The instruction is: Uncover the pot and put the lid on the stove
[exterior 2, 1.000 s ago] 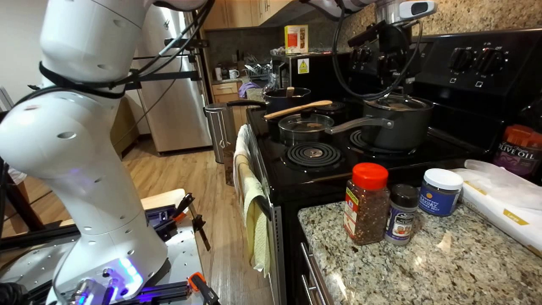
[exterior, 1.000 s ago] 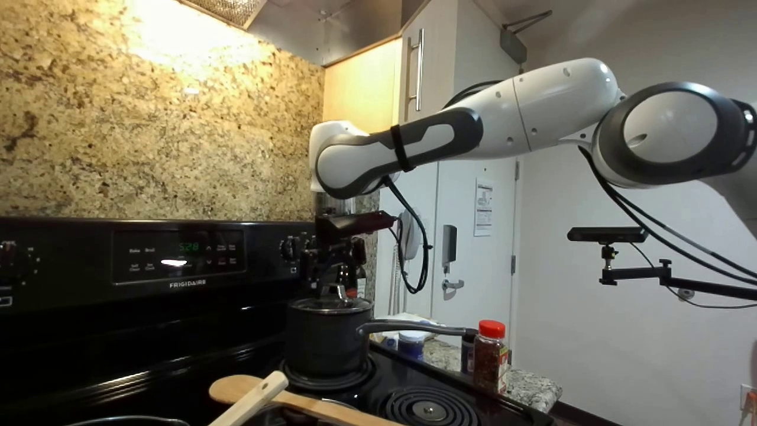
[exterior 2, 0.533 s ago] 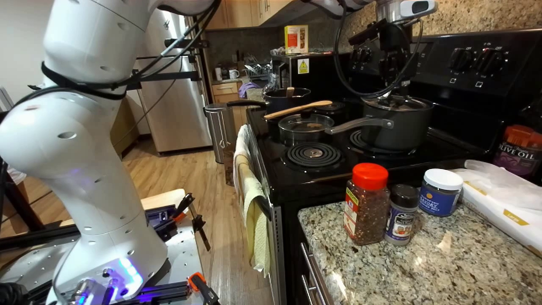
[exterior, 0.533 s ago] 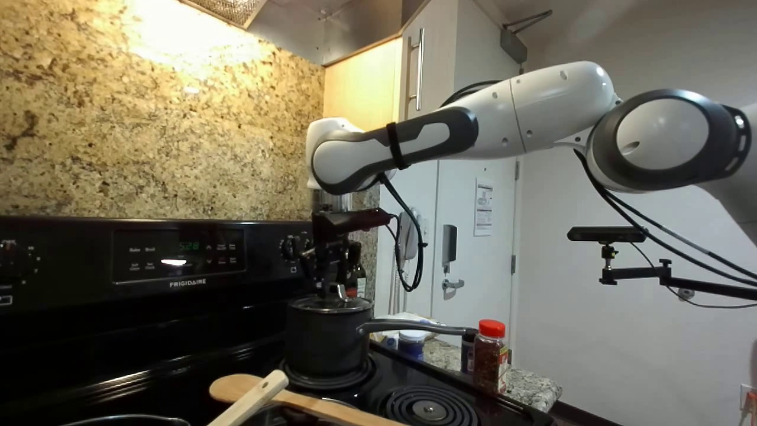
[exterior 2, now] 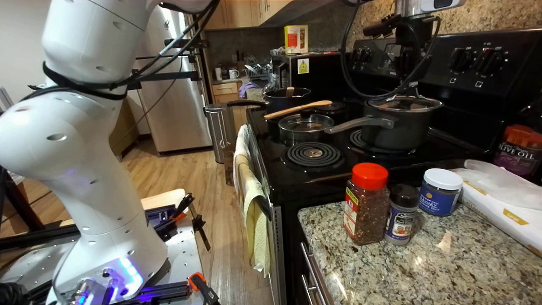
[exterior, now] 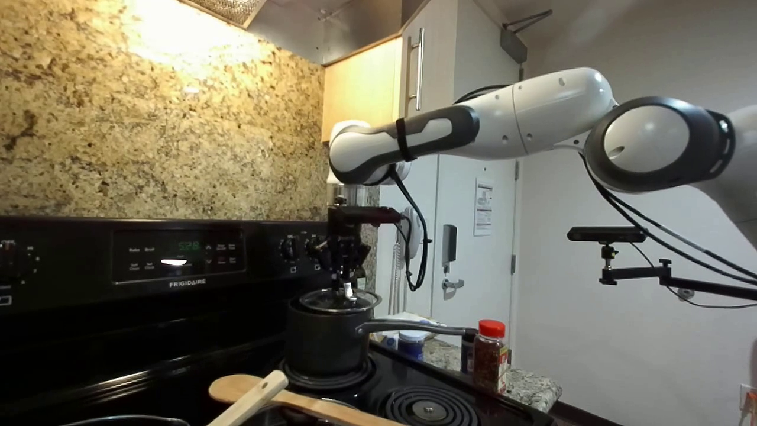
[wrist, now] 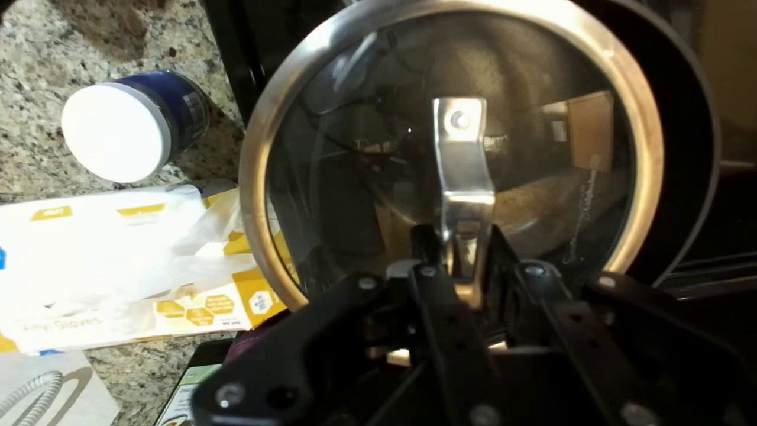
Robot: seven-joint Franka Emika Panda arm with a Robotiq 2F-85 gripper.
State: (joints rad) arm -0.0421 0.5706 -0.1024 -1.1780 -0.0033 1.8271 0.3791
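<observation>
The lid [wrist: 366,177] is clear dark glass with a metal rim and a bent metal strap handle [wrist: 464,160]. My gripper [wrist: 464,245] is shut on that handle, one black finger on each side. In both exterior views the lid [exterior: 328,302] sits off-centre over the pot [exterior: 328,346], slightly tilted. Past the lid's edge, the wrist view shows a crescent of the pot's dark inside [wrist: 686,136]. The dark grey pot [exterior 2: 398,129] stands on a rear burner of the black stove [exterior 2: 288,176], its long handle [exterior 2: 360,123] pointing outward.
A coil burner [exterior 2: 313,154] lies in front of the pot. Beside it are a low glass-topped pan [exterior 2: 292,135], a wooden spoon [exterior 2: 298,109] and a dark pan [exterior 2: 279,101]. On the counter stand a red-capped jar [exterior 2: 367,207], a small black-capped jar [exterior 2: 401,214] and a white-capped jar [exterior 2: 440,192].
The gripper has shut on the lid's handle. The lid has then shifted to the right in both exterior views. The pot has stayed put.
</observation>
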